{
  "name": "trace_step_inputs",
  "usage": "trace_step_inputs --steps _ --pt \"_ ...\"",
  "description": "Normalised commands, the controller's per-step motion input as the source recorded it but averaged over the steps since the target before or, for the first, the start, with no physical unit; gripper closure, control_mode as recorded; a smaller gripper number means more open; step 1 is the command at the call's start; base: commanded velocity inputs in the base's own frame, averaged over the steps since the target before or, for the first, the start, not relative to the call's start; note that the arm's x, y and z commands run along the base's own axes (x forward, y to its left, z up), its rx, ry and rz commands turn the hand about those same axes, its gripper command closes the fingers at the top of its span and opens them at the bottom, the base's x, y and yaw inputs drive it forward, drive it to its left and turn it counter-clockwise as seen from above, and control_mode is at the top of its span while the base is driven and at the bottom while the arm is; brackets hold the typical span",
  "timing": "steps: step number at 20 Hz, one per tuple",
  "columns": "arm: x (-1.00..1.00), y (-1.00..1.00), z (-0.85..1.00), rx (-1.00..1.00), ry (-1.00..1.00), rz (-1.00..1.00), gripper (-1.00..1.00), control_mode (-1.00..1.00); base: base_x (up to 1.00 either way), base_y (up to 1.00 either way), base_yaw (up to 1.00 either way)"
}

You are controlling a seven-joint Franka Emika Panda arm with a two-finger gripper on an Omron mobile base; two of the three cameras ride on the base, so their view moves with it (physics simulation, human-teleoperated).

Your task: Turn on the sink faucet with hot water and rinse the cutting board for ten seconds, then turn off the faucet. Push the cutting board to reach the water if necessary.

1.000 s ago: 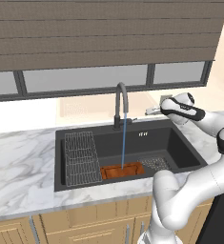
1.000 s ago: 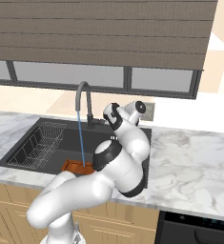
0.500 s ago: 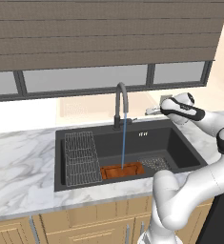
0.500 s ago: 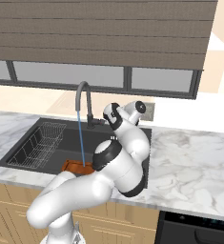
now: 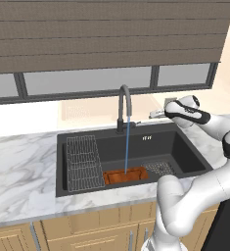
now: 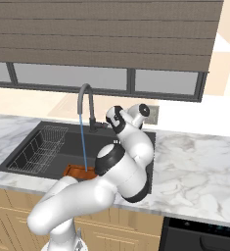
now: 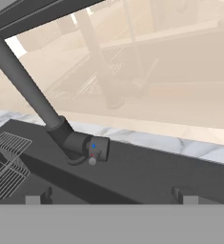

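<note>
Across the white-grey marble table sits the large charcoal-black rectangular sink. At its 12 o'clock edge stands the slim dark-grey gooseneck faucet, rigid metal, best worked at its small side lever. The thin light-blue water lands on the small reddish-brown wooden cutting board at 6 o'clock: stiff, light, probably slippery wet. The end effector hovers right of the faucet; its opening cannot be told.
</note>
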Motion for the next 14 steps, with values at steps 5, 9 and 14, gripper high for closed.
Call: trace_step_inputs --steps 5,9,14 --pt "0.00 0.00 0.00 0.00 0.00 0.00 -1.00 -1.00 0.00 0.00 0.00" --pt "0.00 0.00 0.00 0.00 0.00 0.00 -1.00 -1.00 0.00 0.00 0.00" --pt "0.00 0.00 0.00 0.00 0.00 0.00 -1.00 -1.00 0.00 0.00 0.00"
